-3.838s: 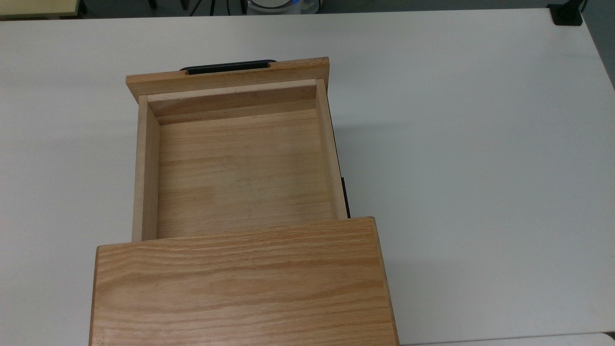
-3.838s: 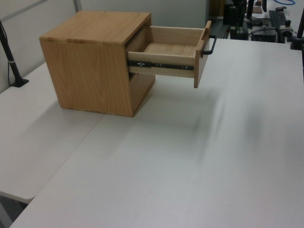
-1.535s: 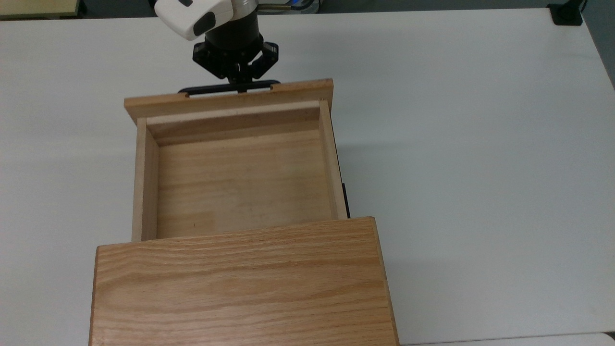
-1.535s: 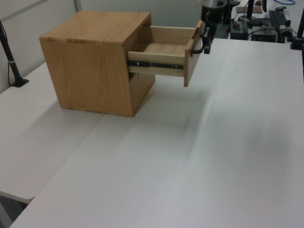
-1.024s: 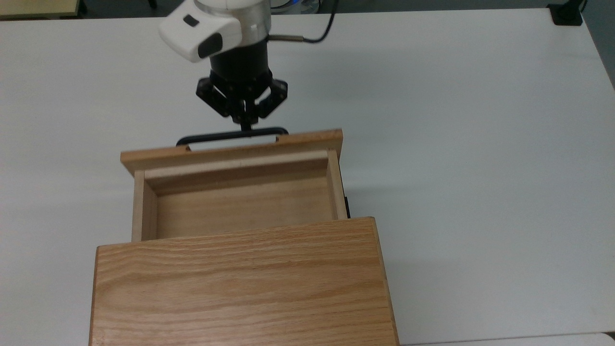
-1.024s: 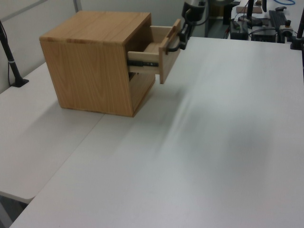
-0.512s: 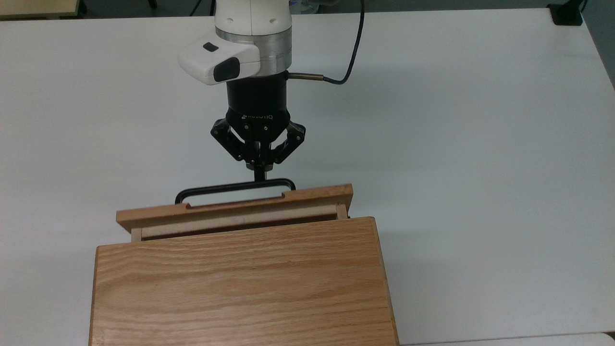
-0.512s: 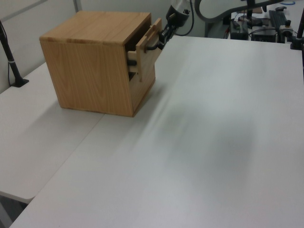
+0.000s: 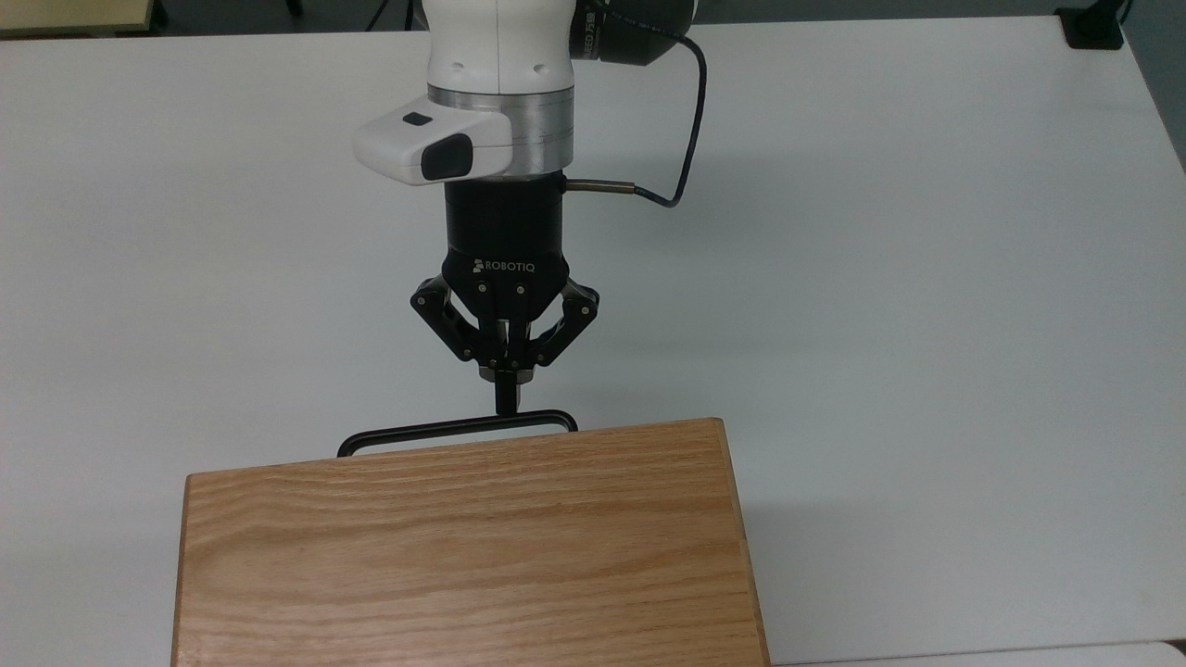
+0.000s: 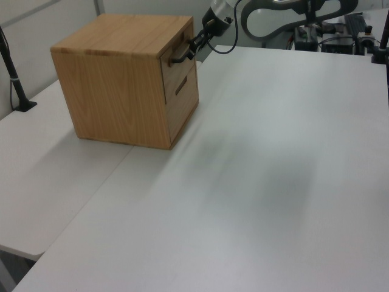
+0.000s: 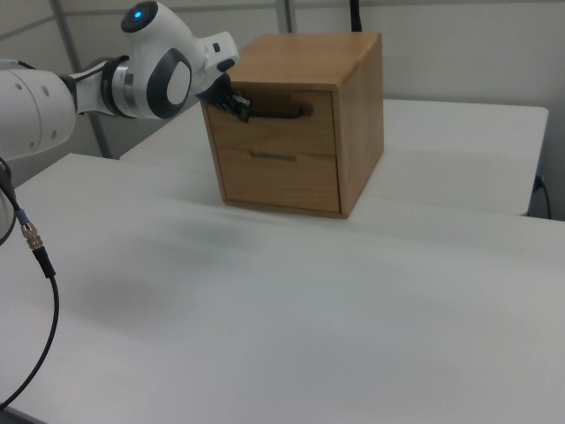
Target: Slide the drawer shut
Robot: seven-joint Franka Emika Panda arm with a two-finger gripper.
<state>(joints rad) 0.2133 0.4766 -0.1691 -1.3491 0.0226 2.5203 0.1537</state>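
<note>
The table (image 9: 927,278) was a broad white surface, and the cabinet (image 9: 463,547) stood on it at the 6 o'clock edge of the top view, its grained oak top facing the camera. In the left view the cabinet (image 10: 121,85) sat at about 10 o'clock, and in the right view (image 11: 300,124) at about 12 o'clock. The arm (image 9: 500,83) entered the top view from 12 o'clock, a white housing followed by a black wrist section, with a black cable (image 9: 686,120) looping off at its 3 o'clock side. The drawer (image 11: 274,115) occupied the upper slot of the cabinet, pushed fully in, its front panel flush with the cabinet face in the right view and in the left view (image 10: 177,67); a second front (image 11: 278,177) lay directly below it. The handle (image 9: 454,431), a thin black bar, projected from the drawer front just past the 12 o'clock edge of the cabinet top. The gripper (image 9: 506,398) pointed toward 6 o'clock with its fingers drawn together into a narrow tip, holding nothing, and that tip touched the handle near its middle. In the left view the gripper (image 10: 193,45) met the handle (image 10: 179,56) from the 2 o'clock side.
</note>
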